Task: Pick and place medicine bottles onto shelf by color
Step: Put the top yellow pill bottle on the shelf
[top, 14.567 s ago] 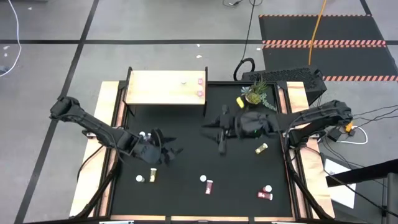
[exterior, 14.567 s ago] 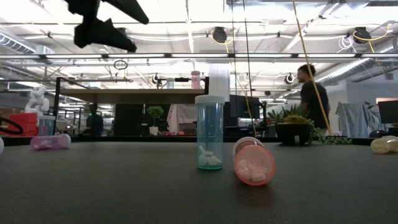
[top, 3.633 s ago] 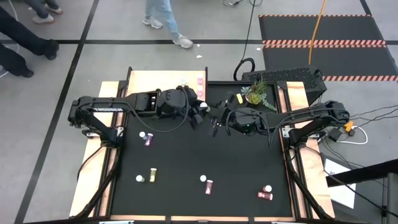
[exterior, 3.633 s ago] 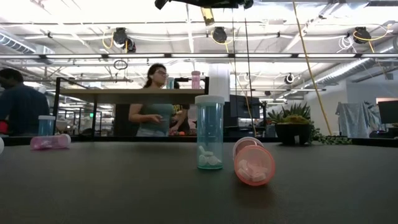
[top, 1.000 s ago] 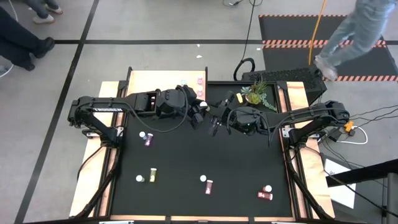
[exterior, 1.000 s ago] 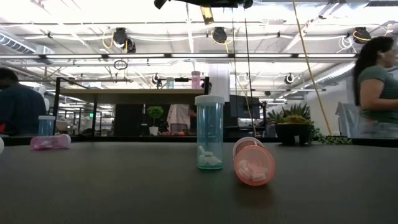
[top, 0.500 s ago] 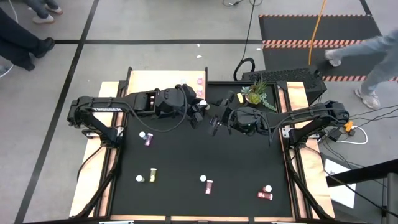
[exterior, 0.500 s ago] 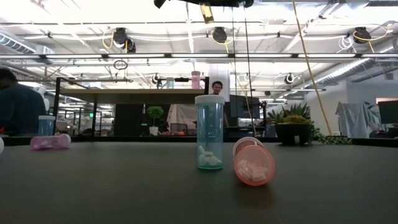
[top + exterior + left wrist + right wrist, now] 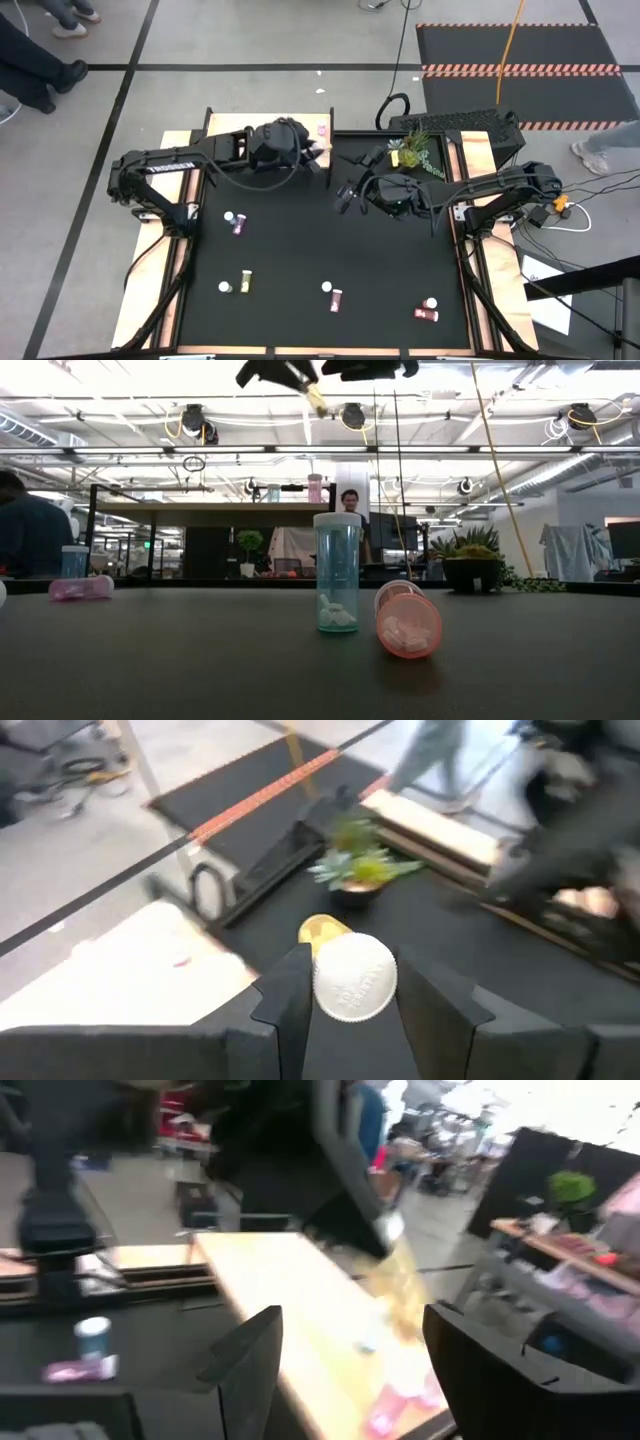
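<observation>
Black tabletop (image 9: 300, 250), grey taped floor around. Left end effector (image 9: 350, 982) clamps a yellow bottle (image 9: 353, 970) over the shelf (image 9: 232, 140) edge — right end effector (image 9: 350, 1345) gapes empty mid-table, other bottles scattered.

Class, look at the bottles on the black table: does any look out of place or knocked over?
Yes. In the low view, the pink bottle lies on its side beside the upright teal bottle, and another pink bottle lies tipped farther back.

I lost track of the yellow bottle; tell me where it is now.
The yellow bottle is held between the left gripper's fingers, white cap toward the wrist camera. In the high view that gripper hangs over the shelf's right end.
</observation>
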`<state>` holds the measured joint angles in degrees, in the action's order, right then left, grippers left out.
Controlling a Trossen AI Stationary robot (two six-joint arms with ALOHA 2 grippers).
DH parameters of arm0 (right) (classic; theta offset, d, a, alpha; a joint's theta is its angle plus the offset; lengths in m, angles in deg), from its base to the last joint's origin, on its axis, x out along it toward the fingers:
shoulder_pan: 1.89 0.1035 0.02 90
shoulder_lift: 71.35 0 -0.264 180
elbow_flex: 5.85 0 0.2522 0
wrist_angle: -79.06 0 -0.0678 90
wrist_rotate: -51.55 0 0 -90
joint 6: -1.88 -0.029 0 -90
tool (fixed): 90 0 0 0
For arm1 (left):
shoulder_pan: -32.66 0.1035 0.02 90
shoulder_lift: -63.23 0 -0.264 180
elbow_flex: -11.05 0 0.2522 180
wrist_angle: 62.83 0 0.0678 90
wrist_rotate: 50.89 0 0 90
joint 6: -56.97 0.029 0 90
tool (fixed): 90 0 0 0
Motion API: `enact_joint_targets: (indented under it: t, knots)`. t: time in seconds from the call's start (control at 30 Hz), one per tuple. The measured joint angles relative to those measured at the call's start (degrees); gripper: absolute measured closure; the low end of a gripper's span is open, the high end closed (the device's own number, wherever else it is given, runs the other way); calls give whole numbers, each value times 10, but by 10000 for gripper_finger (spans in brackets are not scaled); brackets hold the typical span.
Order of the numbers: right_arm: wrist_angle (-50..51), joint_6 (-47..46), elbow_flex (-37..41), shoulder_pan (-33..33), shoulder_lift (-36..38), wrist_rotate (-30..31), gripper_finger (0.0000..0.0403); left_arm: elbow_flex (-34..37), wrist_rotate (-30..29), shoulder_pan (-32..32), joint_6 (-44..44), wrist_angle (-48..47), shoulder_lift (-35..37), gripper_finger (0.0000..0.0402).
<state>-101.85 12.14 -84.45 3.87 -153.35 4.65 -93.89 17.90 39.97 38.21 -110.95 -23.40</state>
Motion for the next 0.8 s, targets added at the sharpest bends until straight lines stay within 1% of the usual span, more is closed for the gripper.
enact_joint_targets:
  t: [0.07, 0.23, 0.37, 0.5, 0.67, 0.73, 0.8]
  knots:
    - [5, -17, 0, 0, 0, -15, 163, 0, 2, 15, 0, -7, 5, 266]
    - [8, -21, 0, -1, 0, -17, 163, 0, 5, 59, -3, -59, 21, 266]
    - [7, -19, 1, -21, 9, -20, 163, -1, 17, 117, 16, -138, 41, 266]
    - [14, -17, 1, -57, 20, -25, 163, 1, 66, 198, 69, -204, 40, 266]
    - [46, -35, 1, -105, 44, -27, 163, -1, 165, 304, 128, -215, 32, 266]
    - [57, -44, 2, -124, 53, -27, 163, 0, 181, 337, 151, -221, 27, 266]
    - [90, -63, 1, -139, 71, -27, 163, -2, 203, 361, 162, -220, 20, 266]
